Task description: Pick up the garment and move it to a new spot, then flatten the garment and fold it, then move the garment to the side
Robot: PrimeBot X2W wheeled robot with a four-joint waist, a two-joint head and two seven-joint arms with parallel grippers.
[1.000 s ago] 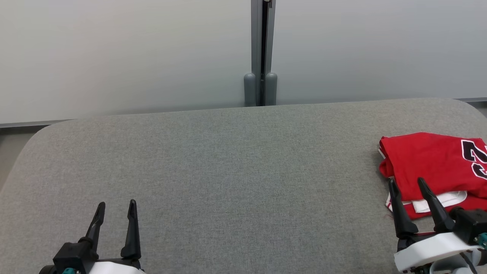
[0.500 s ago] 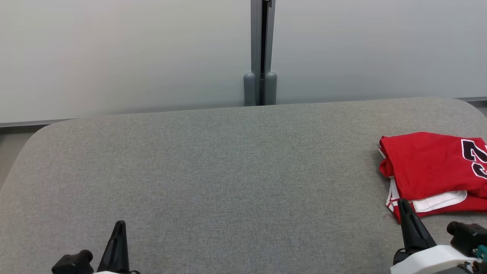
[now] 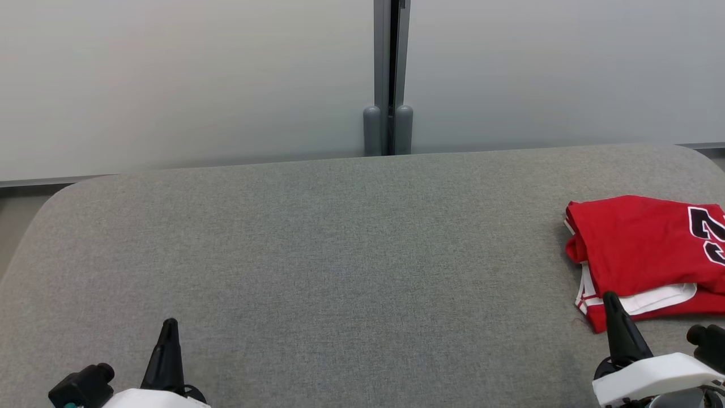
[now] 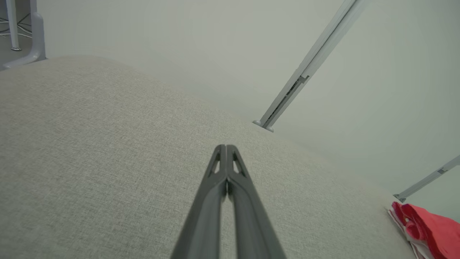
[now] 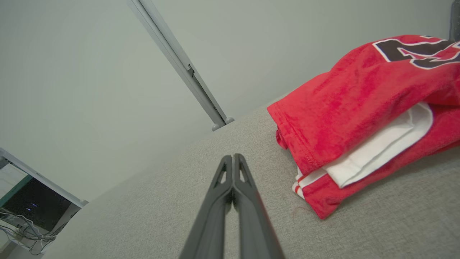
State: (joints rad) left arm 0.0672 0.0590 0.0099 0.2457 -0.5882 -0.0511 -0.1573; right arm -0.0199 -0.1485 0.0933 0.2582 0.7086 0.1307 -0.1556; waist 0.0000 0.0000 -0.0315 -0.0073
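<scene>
Garment [image 3: 640, 249]: one, red, with white trim and a dark number [image 3: 708, 232], is lying folded at the far right of the grey table [image 3: 340, 255], running out past the right edge of the head view. Two grippers are showing along the near edge. The left gripper [image 3: 169, 324] is sitting at the near left, well apart from the garment, its two fingers pressed together into one dark spike and gripping nothing. The right gripper [image 3: 610, 297] is sitting at the near right, just beside the garment's near left corner, likewise clenched and empty. Behind the table one grey post [image 3: 388, 73] is dividing the pale wall [image 3: 170, 85] into two panels.

In the left wrist view, the left gripper [image 4: 226, 147] is pointing across bare table [image 4: 90, 144], both fingers meeting at the tips with nothing between them. One garment [image 4: 431, 230] is peeking in at the lower right corner, far from the tips. Two posts are slanting up the wall, and one table leg [image 4: 34, 32] is standing at the top left.

In the right wrist view, the right gripper [image 5: 233, 157] is closed tip to tip, empty, and apart from the garment [image 5: 359, 108], which is lying just to its right on the table [image 5: 395, 216]. Three layers are showing at its near edge: red over white over red. One screen [image 5: 36, 205] with cables [image 5: 21, 230] is showing at the lower left.
</scene>
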